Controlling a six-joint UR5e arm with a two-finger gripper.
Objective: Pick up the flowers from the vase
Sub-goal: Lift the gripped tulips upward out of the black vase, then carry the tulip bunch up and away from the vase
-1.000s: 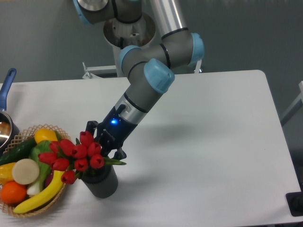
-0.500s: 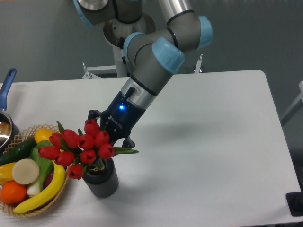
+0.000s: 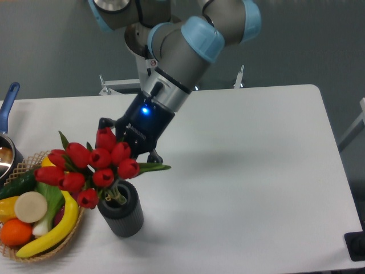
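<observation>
From the fixed camera, the end effector (image 3: 128,142) was clamped on the flowers (image 3: 91,167), its fingers lost behind the red buds and leaves, at about eleven o'clock above the vase (image 3: 120,209). The bunch was raised and leaning toward nine o'clock, its heads overhanging the wicker basket (image 3: 31,254) of plastic fruit. The thin stems (image 3: 116,194) still dipped into the vase mouth, so the lift looked underway but not finished: the grasp seemed made, and what remained, by my judgement, was to draw the stems fully clear of the rim. The vase stood upright on the white tabletop (image 3: 256,171), just beside the basket. A blue-handled pot (image 3: 7,114) sat at the far nine o'clock edge.
</observation>
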